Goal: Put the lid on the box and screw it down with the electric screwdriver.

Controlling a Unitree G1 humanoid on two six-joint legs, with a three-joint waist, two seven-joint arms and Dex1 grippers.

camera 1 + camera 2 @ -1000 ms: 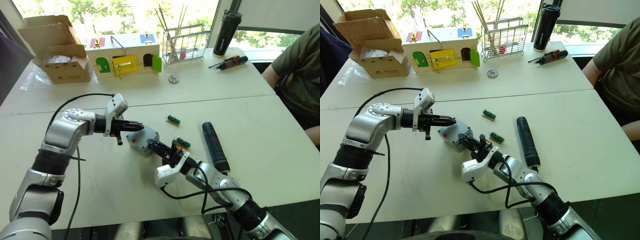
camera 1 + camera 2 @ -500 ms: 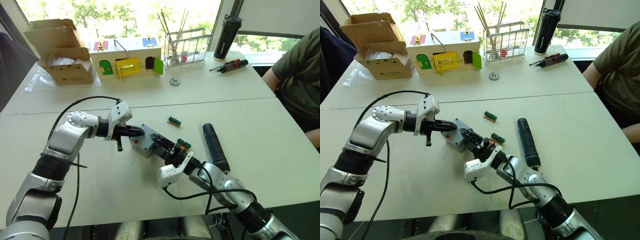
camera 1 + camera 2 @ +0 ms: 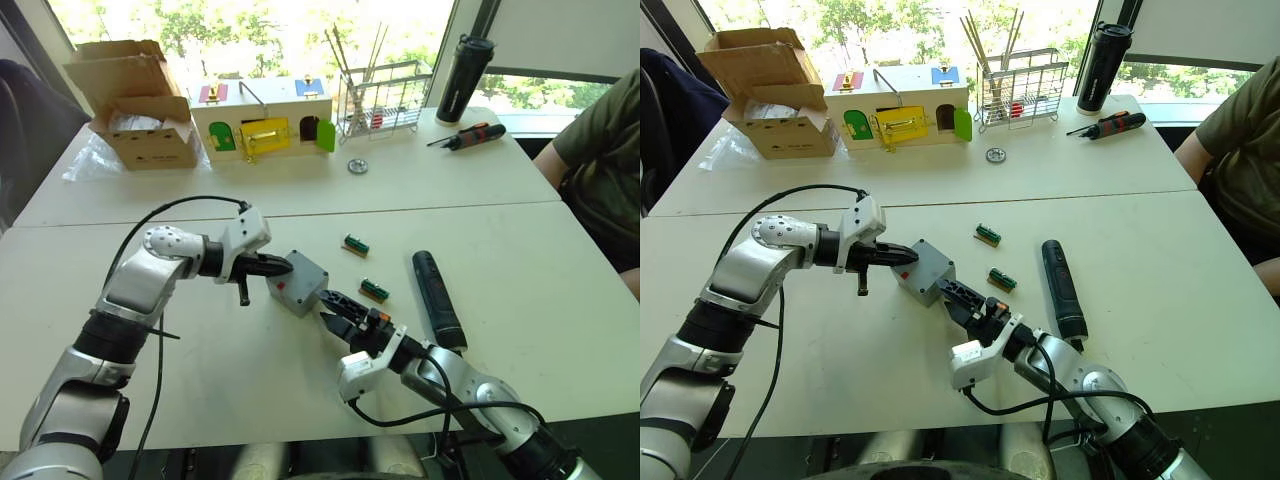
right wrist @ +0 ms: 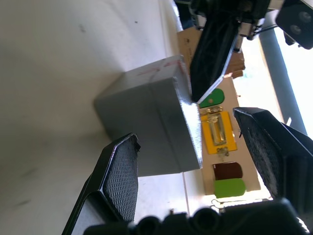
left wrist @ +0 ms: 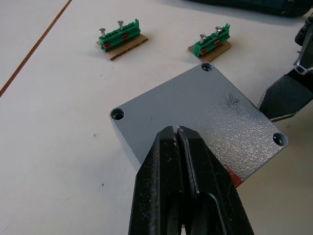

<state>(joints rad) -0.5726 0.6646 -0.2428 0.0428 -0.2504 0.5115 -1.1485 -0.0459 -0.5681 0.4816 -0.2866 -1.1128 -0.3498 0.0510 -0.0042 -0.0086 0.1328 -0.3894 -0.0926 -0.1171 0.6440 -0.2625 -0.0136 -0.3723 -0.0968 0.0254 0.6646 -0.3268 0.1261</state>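
The right gripper (image 3: 331,306) has opened at the box (image 3: 298,282): half a second ago its fingers were at the box's near side, and now they sit at the box's corner, spread wide. The left gripper (image 3: 286,267) stays where it was, its two fingers pressed together with nothing between them, their tips resting on the lid (image 5: 205,115) at the box's left edge. The whole head view has also shifted a little.

The box sits at the centre of the white table (image 3: 540,240), turned like a diamond with one corner toward the right gripper. The lid lies flat on top of it, a square grey plate with a pebbled surface and round holes at three corners that show. A red mark shows on the box's near side wall.

The screwdriver (image 3: 434,299), a smooth black cylinder, lies right of centre, well apart from the box, its long axis running from the frame's middle toward the lower right. Two small green terminal blocks (image 3: 356,244) with metal screws lie between box and screwdriver.
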